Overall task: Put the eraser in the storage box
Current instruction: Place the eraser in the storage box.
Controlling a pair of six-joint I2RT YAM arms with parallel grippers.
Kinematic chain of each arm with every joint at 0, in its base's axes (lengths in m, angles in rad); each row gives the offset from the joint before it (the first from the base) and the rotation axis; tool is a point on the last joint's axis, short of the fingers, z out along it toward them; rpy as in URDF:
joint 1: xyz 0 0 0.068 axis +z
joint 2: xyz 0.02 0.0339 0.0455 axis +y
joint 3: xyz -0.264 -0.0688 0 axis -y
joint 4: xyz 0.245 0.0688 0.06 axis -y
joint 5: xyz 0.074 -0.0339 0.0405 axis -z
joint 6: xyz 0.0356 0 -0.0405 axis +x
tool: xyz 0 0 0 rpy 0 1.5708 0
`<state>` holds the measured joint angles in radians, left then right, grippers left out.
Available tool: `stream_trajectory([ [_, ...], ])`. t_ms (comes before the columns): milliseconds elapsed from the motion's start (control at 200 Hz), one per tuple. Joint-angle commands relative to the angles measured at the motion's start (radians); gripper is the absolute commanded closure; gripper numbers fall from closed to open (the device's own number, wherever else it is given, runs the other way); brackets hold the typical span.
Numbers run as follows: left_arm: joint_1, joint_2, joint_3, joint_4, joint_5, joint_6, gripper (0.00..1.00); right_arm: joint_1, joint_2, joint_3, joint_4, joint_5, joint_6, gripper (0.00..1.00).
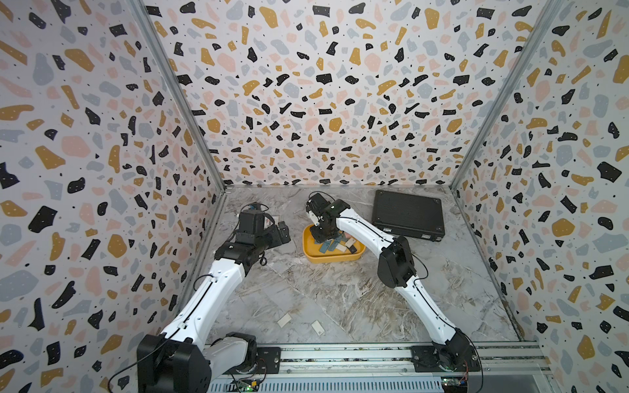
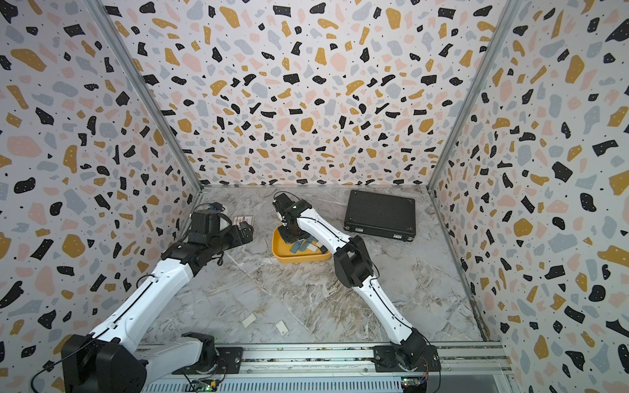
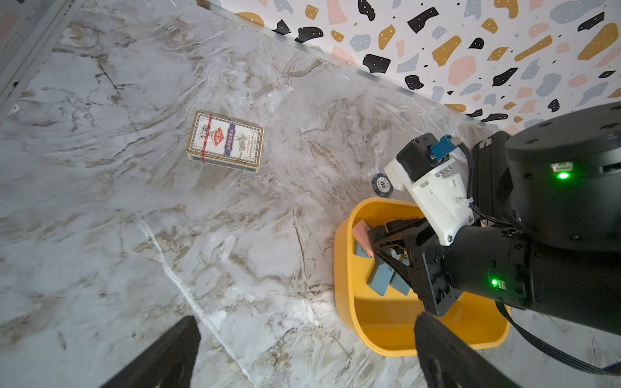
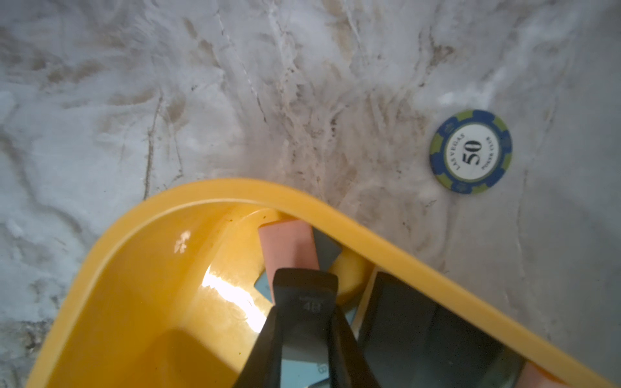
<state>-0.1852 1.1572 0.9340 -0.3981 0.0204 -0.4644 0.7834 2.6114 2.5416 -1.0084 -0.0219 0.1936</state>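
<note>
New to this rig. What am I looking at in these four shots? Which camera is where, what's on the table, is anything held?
Two robot arms with pincer grippers work on a marble table inside a patterned booth. Two pictures come from one overhead stereo camera. The other two come from a camera on each arm's wrist.

On the table:
- a yellow box with blue erasers in it
- a black case
- a card pack
- a poker chip
- two small white pieces, possibly erasers

The right gripper is shut on a black eraser, low inside the box. The left gripper is open and empty, beside the box.
</note>
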Motion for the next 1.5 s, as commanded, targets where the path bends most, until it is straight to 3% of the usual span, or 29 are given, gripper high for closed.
stream_trajectory([
  [0,0.006,0.004,0.005,0.031,-0.003,0.009,0.01,-0.003,-0.009,0.029,0.022,-0.013,0.002,0.79],
  [150,0.006,0.005,0.005,0.031,-0.002,0.011,0.01,-0.003,0.006,0.029,0.026,-0.020,0.005,0.77],
  [400,0.006,0.010,0.005,0.033,0.001,0.011,0.00,-0.003,0.005,0.029,0.030,-0.027,0.010,0.56],
  [716,0.006,0.008,0.006,0.031,-0.002,0.014,0.00,0.005,-0.127,-0.013,0.047,0.017,-0.004,0.47],
  [951,0.010,-0.006,-0.007,0.038,-0.010,0.013,0.01,0.065,-0.458,-0.411,0.197,0.131,-0.021,0.39],
  [1146,0.012,-0.031,-0.025,0.044,-0.012,0.009,0.00,0.155,-0.711,-0.802,0.262,0.114,0.039,0.37],
  [1497,0.014,-0.101,-0.070,0.007,-0.014,0.005,0.01,0.461,-0.877,-1.193,0.273,0.126,0.190,0.36],
])
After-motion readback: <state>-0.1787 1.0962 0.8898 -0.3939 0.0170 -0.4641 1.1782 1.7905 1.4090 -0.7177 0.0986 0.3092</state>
